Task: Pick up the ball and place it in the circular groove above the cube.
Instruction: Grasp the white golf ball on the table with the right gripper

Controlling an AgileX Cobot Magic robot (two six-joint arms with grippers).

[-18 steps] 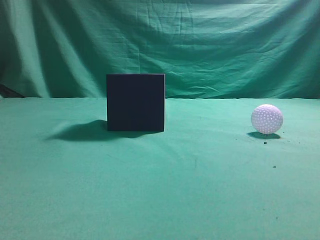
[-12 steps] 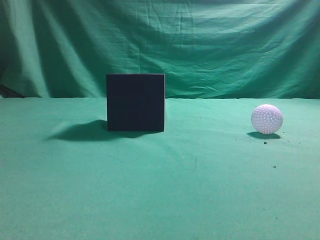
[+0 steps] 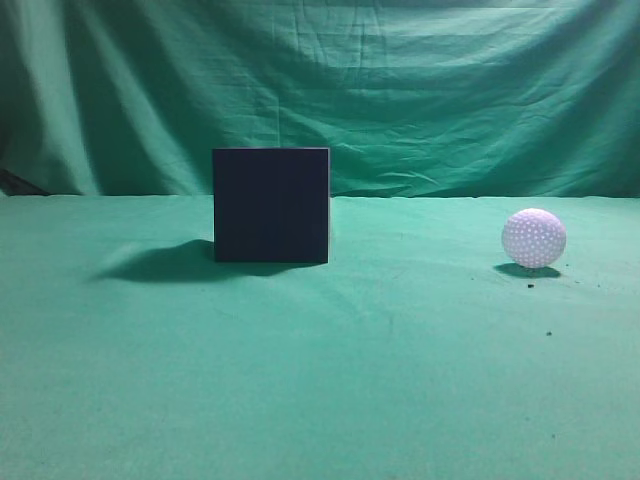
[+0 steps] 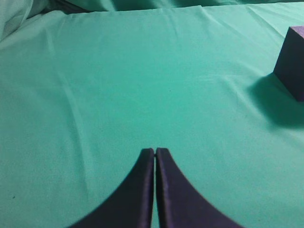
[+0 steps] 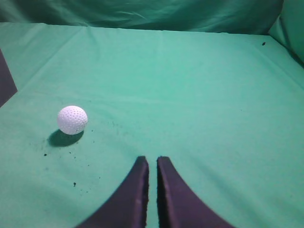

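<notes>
A white dimpled ball (image 3: 534, 238) rests on the green cloth at the right; it also shows in the right wrist view (image 5: 72, 119), ahead and to the left of my right gripper (image 5: 152, 158). That gripper's jaws stand a narrow gap apart and hold nothing. A dark cube (image 3: 271, 205) stands left of centre; its corner shows at the right edge of the left wrist view (image 4: 291, 61). Its top groove is hidden from every view. My left gripper (image 4: 155, 150) is shut and empty, well short and left of the cube. Neither gripper appears in the exterior view.
Green cloth covers the table (image 3: 380, 380) and hangs as a backdrop (image 3: 420, 90). Small dark specks (image 3: 548, 333) lie on the cloth near the ball. A dark edge of the cube shows at the left of the right wrist view (image 5: 5, 78).
</notes>
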